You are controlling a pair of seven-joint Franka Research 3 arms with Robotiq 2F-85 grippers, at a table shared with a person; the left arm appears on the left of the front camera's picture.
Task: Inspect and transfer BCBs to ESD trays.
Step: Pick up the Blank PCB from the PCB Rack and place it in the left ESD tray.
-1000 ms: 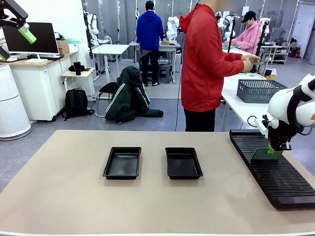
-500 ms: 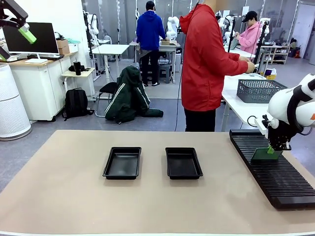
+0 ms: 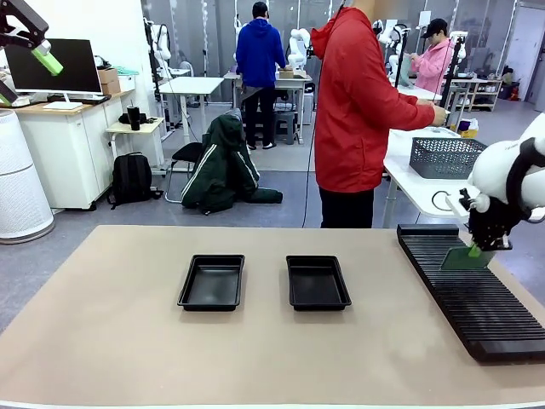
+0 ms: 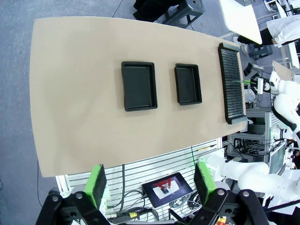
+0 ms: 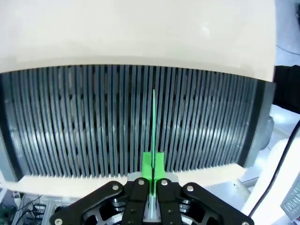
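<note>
My right gripper (image 3: 475, 250) is shut on the top edge of a pale-green BCB (image 3: 464, 258) that hangs just above the long black slotted rack (image 3: 477, 298). The right wrist view shows that board edge-on (image 5: 153, 126) between the fingers (image 5: 146, 164), over the rack's slots (image 5: 93, 122). Two empty black ESD trays (image 3: 211, 282) (image 3: 318, 282) lie side by side mid-table. My left gripper (image 3: 25, 78) is raised high at the far left, open and empty. From the left wrist view the gripper (image 4: 151, 185) looks down on both trays (image 4: 138, 86) (image 4: 188, 84) and the rack (image 4: 232, 84).
A person in a red hoodie (image 3: 358, 111) stands at the far side, turned toward a white side table holding a dark wire mesh basket (image 3: 447, 156). Bare tan tabletop (image 3: 111, 341) surrounds the trays.
My right gripper has risen and shifted slightly right, lifting the BCB up off the rack. The left arm has not moved.
</note>
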